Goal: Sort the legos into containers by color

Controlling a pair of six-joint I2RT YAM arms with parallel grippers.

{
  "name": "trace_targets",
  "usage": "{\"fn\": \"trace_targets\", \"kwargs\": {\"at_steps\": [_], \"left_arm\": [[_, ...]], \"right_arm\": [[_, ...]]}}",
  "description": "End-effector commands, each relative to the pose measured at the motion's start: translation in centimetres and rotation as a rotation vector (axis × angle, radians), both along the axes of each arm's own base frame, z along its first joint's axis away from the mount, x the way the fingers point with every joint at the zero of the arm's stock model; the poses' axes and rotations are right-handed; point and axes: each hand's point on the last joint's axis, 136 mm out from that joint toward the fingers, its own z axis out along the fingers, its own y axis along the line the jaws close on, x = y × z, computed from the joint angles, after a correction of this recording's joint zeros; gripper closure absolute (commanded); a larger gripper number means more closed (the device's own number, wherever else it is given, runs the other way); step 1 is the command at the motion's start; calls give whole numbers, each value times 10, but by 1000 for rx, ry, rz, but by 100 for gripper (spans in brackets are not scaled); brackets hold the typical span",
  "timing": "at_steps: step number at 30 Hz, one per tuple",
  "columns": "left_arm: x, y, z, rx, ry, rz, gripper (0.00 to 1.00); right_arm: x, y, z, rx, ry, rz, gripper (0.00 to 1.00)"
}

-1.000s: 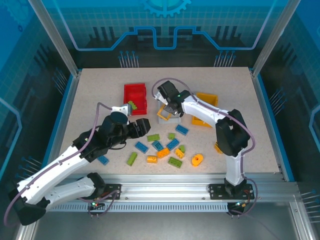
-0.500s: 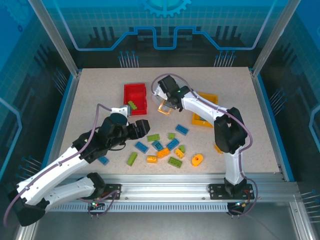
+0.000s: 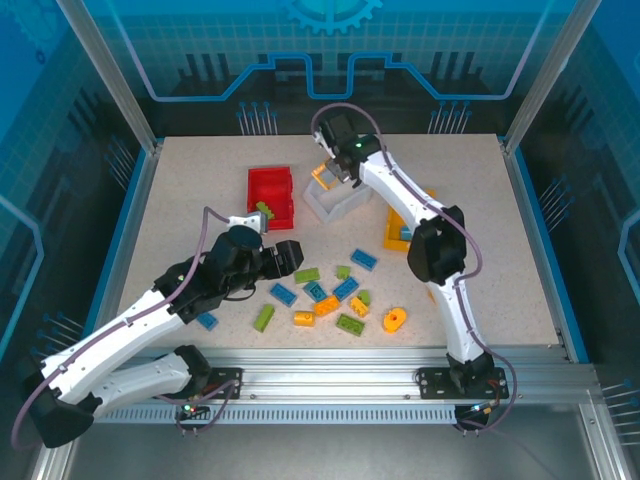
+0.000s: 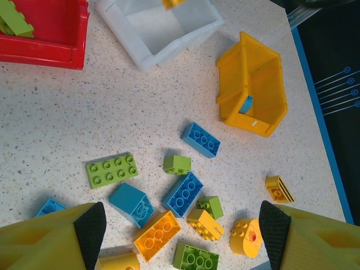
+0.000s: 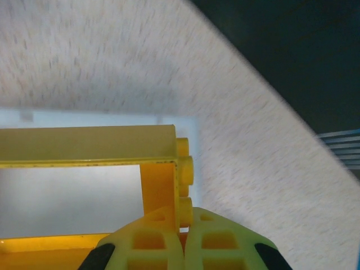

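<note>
orange frame (image 5: pixel 84 146) over white bin (image 3: pixel 322 211)

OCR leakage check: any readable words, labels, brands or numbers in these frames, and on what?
No readable text.
On the back panel: gear and line graphics, no letters.
On the yellow bin: a small white mark, too small to read.
On the bricks, red bin, white bin: no print visible.
</note>
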Motion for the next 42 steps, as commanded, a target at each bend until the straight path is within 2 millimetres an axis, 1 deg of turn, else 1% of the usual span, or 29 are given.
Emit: {"fn": "trace_targets", "kwargs": {"at_steps": [1,5,9,10,16,22,24,27,30,31,36,40,42], "left_arm": [[-1,-4,-1,1,-7,-17,23],[0,-5,-3,-2,-1,-19,23],[0,-7,-1,-11,-2,-18,23],[0,-7,-1,-12,-2,-18,23],[0,-7,-1,-16,-1,-19,23],[0,-8,-3,-20,4,-16,23],[0,-8,-3,-22,5,-16,23],[0,-8,-4,-24,7,-16,23],[0,-7,-4,-21,9,-14,23],[-1,-7,-4,-21,10,-14,23],[-1,-6,-5,-18,11,-13,23],[-2,-6,-6,-16,12,-16,23],[-2,-6,-6,-14,14,-15,23]], "right_arm": [[-11,-23,-27,-6,104,-87,100],[-18,-22,-39,-12,146,-60,100],[-34,-24,-53,-45,200,1,100],[-40,-24,-50,-46,205,23,100],[-71,-31,-55,-84,229,142,100],[-110,-20,-58,-78,269,341,100],[-115,-16,-59,-81,267,384,100],[-117,-11,-61,-102,271,421,100],[-112,-7,-61,-123,269,418,100],[-110,-7,-61,-127,270,406,99],[-103,-1,-56,-117,252,380,80],[-98,7,-42,-132,211,392,69],[-93,8,-32,-128,189,374,67]]}}
